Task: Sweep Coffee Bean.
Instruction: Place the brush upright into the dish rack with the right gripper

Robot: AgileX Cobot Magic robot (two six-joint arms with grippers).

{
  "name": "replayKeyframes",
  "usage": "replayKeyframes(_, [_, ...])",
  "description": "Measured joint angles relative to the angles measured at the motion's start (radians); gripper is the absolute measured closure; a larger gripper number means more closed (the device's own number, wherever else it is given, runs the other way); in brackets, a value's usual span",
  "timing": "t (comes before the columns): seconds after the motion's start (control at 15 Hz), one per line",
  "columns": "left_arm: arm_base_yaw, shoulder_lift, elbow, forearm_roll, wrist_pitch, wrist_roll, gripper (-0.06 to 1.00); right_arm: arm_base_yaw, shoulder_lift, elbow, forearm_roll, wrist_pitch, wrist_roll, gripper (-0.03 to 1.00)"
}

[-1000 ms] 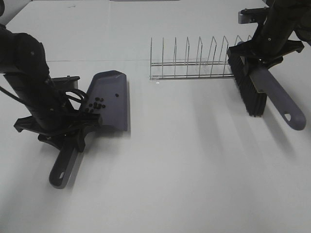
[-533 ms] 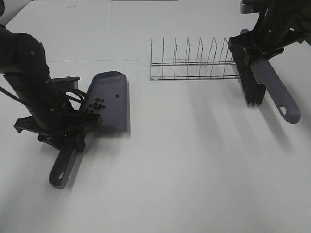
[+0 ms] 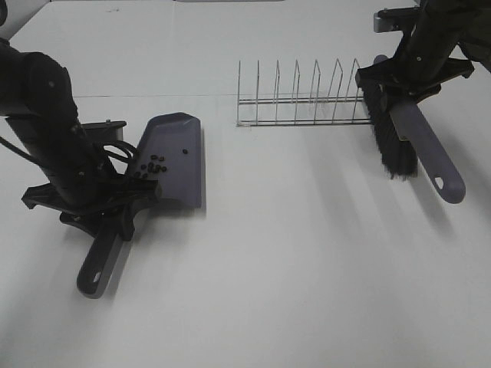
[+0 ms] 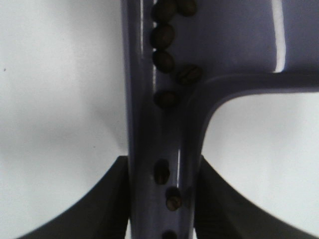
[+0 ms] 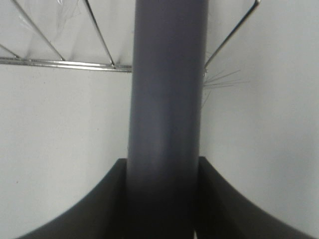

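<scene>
The grey-purple dustpan (image 3: 173, 157) lies at the left of the white table, its handle (image 3: 101, 262) pointing toward the front. Several dark coffee beans (image 3: 152, 165) sit in the pan near its handle end; one lies apart (image 3: 185, 151). My left gripper (image 3: 113, 208) is shut on the dustpan's handle; in the left wrist view the fingers (image 4: 107, 199) clamp the handle (image 4: 164, 164) with beans (image 4: 163, 60) along it. My right gripper (image 3: 406, 88) is shut on the brush (image 3: 414, 142), held above the table by the rack's right end; its handle (image 5: 167, 109) fills the right wrist view.
A wire dish rack (image 3: 303, 96) stands at the back centre, its right end next to the brush bristles (image 3: 391, 146); its wires show in the right wrist view (image 5: 60, 62). The table's far edge (image 3: 230, 2) runs along the back.
The right gripper with the brush has shifted: first up and right, then back left and down a little beside the rack. The left arm and dustpan have stayed still.
</scene>
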Motion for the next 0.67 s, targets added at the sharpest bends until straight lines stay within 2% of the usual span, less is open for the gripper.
replayKeyframes(0.2, [0.000, 0.000, 0.000, 0.000, 0.000, 0.000, 0.62, -0.001, 0.009, -0.003, -0.001, -0.050, 0.001, 0.69])
replayKeyframes(0.33, [0.000, 0.000, 0.000, 0.000, 0.000, 0.000, 0.62, -0.002, 0.009, -0.023, 0.007, -0.014, 0.001, 0.69])
replayKeyframes(0.67, [0.000, 0.000, 0.000, 0.000, 0.000, 0.000, 0.62, -0.001, 0.007, -0.068, 0.027, 0.312, 0.000, 0.69])
